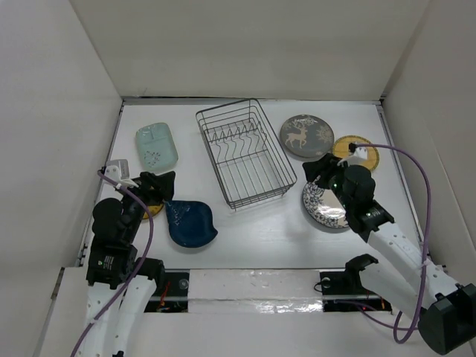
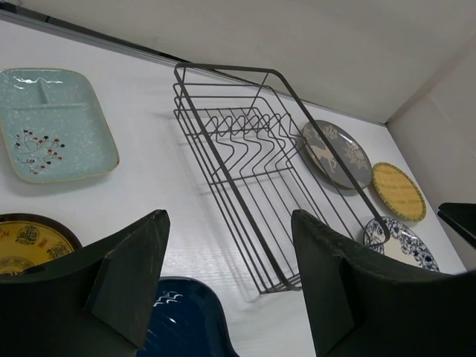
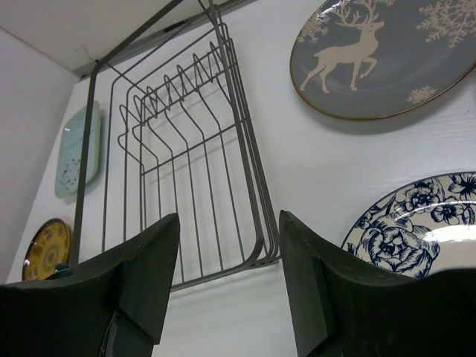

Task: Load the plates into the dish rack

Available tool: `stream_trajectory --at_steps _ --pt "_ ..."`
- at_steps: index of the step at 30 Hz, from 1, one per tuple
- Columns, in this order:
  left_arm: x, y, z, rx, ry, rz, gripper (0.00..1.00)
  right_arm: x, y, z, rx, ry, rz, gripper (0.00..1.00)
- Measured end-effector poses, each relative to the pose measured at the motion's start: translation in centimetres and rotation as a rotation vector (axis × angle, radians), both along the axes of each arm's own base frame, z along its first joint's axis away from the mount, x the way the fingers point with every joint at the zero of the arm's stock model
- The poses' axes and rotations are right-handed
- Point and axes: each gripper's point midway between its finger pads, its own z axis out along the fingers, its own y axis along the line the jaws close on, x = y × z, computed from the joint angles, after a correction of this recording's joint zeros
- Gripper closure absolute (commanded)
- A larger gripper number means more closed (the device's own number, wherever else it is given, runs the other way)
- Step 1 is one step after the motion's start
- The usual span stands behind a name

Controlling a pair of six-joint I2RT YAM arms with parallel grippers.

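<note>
The dark wire dish rack [image 1: 212,160] stands empty at the table's middle back. The pale mint dish [image 1: 156,145] lies to its left. The grey deer plate [image 1: 306,136] and a yellow plate [image 1: 355,152] lie to its right. The blue-and-white plate [image 1: 325,204] lies under my right gripper [image 1: 321,169], which is open and empty above the plate's far edge. The dark blue leaf dish [image 1: 190,222] lies at front left. My left gripper [image 1: 160,186] is open and empty, high above a second yellow plate [image 1: 152,210] and the leaf dish's far edge.
White walls close in the table on the left, back and right. In the left wrist view the rack [image 2: 223,68] is ahead, the mint dish [image 2: 52,123] is to the left. In the right wrist view the rack's corner [image 3: 253,190] is ahead between the fingers.
</note>
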Motion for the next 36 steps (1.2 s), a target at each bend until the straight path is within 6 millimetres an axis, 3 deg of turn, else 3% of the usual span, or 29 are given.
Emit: stream_trajectory --at_steps 1,4,5,10,14,15,19,22,23,26,32,36 --pt "0.0 0.0 0.0 0.0 0.001 0.002 0.35 0.0 -0.1 0.1 0.007 -0.001 -0.004 0.4" --pt "-0.2 0.2 0.1 -0.001 -0.01 0.01 0.37 0.2 -0.6 0.0 0.019 0.007 -0.027 0.87" --pt "-0.2 0.2 0.3 -0.002 -0.015 0.01 0.41 0.3 -1.0 -0.1 0.028 0.014 -0.042 1.0" --pt "-0.6 0.2 0.4 -0.009 -0.03 0.009 0.6 0.7 -4.8 -1.2 0.073 0.042 -0.168 1.0" --pt "-0.8 -0.1 0.2 -0.014 -0.031 -0.004 0.99 0.5 -9.0 -1.9 0.095 0.04 -0.302 1.0" --pt "-0.8 -0.1 0.2 -0.015 -0.031 -0.005 1.0 0.6 -10.2 -2.1 0.1 0.038 -0.34 1.0" --pt "-1.0 -0.1 0.3 -0.014 -0.04 -0.009 1.0 1.6 -14.0 -3.9 0.114 0.065 -0.472 0.97" --pt "-1.2 -0.1 0.5 -0.016 -0.049 -0.009 1.0 2.7 -16.3 -6.1 0.131 0.118 -0.562 0.66" --pt "-1.3 -0.2 0.5 -0.016 -0.051 -0.013 0.92 3.0 -17.0 -7.0 0.14 0.138 -0.594 0.52" --pt "-1.4 -0.4 0.6 -0.02 -0.054 -0.022 0.78 3.5 -19.4 -9.3 0.187 0.188 -0.694 0.37" --pt "-1.9 -0.8 1.0 -0.028 -0.069 -0.045 0.73 3.7 -24.6 -14.5 0.314 0.288 -0.876 0.42" --pt "-2.2 -0.8 1.2 -0.033 -0.082 -0.046 0.73 3.3 -26.2 -17.0 0.388 0.342 -0.926 0.44"
